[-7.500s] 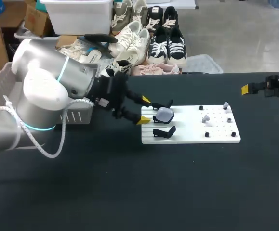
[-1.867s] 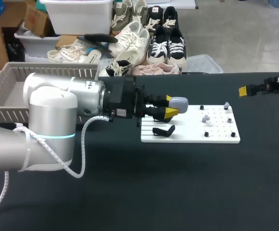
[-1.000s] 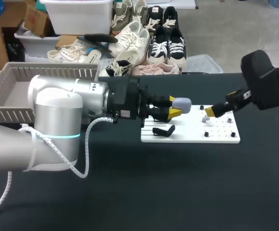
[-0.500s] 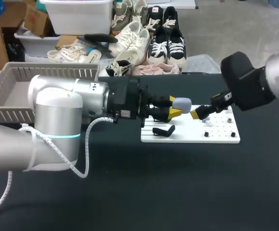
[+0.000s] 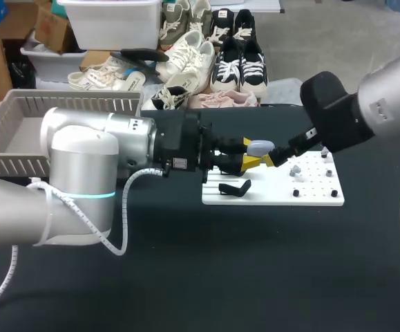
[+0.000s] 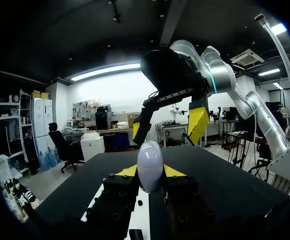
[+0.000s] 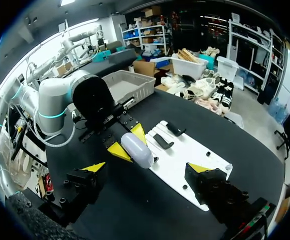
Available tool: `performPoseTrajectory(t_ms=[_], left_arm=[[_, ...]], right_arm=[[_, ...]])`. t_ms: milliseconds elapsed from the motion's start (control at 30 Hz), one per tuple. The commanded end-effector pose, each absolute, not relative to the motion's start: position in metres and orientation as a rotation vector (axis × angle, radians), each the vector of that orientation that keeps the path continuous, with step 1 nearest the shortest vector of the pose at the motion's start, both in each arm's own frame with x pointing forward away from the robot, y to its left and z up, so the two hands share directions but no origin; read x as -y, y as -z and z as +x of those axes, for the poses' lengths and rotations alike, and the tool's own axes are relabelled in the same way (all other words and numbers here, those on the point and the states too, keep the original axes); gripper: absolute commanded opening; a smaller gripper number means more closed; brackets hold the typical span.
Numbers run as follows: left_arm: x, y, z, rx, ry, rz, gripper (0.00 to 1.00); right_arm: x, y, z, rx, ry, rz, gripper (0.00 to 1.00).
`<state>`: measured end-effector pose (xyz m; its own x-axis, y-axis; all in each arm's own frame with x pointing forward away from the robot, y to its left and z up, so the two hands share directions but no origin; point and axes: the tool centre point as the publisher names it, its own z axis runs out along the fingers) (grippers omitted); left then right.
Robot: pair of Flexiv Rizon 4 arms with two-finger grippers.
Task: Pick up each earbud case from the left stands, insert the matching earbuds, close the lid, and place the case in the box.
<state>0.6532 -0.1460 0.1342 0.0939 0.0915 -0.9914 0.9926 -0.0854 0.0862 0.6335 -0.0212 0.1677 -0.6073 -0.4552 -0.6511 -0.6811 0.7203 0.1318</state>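
Gripping the earbud case from both sides, the jaws of my left gripper pinch it low down, and its rounded end pokes out past the yellow tips. Just ahead of it, my right gripper faces the case with jaws spread wide, one finger off to each side, neither touching. Beneath both grippers lies the white board, with a black stand under my left fingers and small earbuds just beside my right gripper. Well behind my left gripper, beside the arm, sits the grey box.
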Motion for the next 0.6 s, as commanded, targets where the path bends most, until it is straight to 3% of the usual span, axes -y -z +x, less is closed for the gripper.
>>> performPoseTrajectory(t_ms=[33,600], left_arm=[[0.1461,-0.1335,0.6526,-1.17,1.152,1.377,0.0],[0.1461,-0.1335,0.6526,-1.17,1.152,1.377,0.0]], right_arm=[[0.0164,-0.1638,0.6388,-2.337,-0.481,-0.848,1.0],[0.0193,-0.1583,0.6485,-2.367,-0.458,-0.833,1.0]])
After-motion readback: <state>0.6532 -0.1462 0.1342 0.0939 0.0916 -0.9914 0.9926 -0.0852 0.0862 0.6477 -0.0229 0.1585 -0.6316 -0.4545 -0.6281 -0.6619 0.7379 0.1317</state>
